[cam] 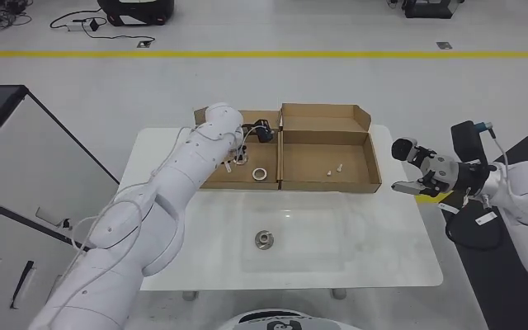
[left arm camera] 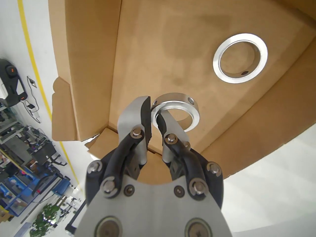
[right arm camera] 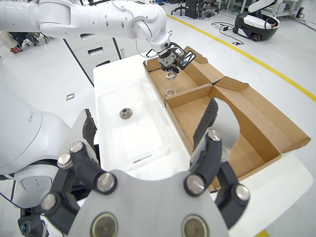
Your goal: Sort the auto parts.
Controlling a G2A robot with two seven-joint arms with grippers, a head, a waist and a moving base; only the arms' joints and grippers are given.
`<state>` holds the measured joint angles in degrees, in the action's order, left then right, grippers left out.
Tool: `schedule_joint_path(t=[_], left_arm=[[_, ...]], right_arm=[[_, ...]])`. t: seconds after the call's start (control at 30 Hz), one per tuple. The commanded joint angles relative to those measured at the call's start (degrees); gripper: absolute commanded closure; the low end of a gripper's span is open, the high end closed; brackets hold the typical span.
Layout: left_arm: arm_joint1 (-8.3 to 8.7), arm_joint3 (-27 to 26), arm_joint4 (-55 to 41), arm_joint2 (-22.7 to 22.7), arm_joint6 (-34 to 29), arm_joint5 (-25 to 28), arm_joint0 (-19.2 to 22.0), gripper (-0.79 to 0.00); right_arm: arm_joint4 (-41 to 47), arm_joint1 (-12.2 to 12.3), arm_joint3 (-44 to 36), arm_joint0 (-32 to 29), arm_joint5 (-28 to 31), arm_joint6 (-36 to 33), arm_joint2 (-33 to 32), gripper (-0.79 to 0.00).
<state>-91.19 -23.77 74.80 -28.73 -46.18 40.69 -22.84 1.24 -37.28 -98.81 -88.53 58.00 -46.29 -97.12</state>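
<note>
My left gripper (left arm camera: 155, 115) is shut on the rim of a silver metal ring (left arm camera: 178, 109) and holds it a little above the floor of the left cardboard box (left arm camera: 138, 50). A second silver ring (left arm camera: 240, 57) lies flat on that box's floor. In the top view the left gripper (cam: 240, 156) hangs over the left box (cam: 216, 182), with the lying ring (cam: 259, 173) beside it. A grey flanged hub (cam: 264, 239) rests in the clear tray (cam: 330, 256). My right gripper (cam: 403, 170) stands open and empty beyond the table's right edge.
The right cardboard box (cam: 371, 161) holds two small white parts (cam: 333, 169) and has its lid flap standing up at the back. Both boxes sit side by side at the table's far edge. The white table (cam: 396, 247) ends close to the right arm.
</note>
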Motion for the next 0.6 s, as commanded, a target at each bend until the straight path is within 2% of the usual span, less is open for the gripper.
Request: schedule_joint_path(t=[0.0,0.43,0.57], left_arm=[[-0.75,1.7,-0.6,0.1,0.2,-0.9,0.1,0.0],[-3.87,8.3,-0.2,1.3,4.8,-2.1,-0.3,0.0],[-4.5,9.4,0.1,1.6,5.5,-1.7,-0.1,-0.259]], right_arm=[[0.0,0.0,0.0,0.0,0.0,0.0,0.0,-0.785],[0.0,0.0,0.0,0.0,0.0,0.0,0.0,-0.785],[0.0,0.0,0.0,0.0,0.0,0.0,0.0,-0.785]])
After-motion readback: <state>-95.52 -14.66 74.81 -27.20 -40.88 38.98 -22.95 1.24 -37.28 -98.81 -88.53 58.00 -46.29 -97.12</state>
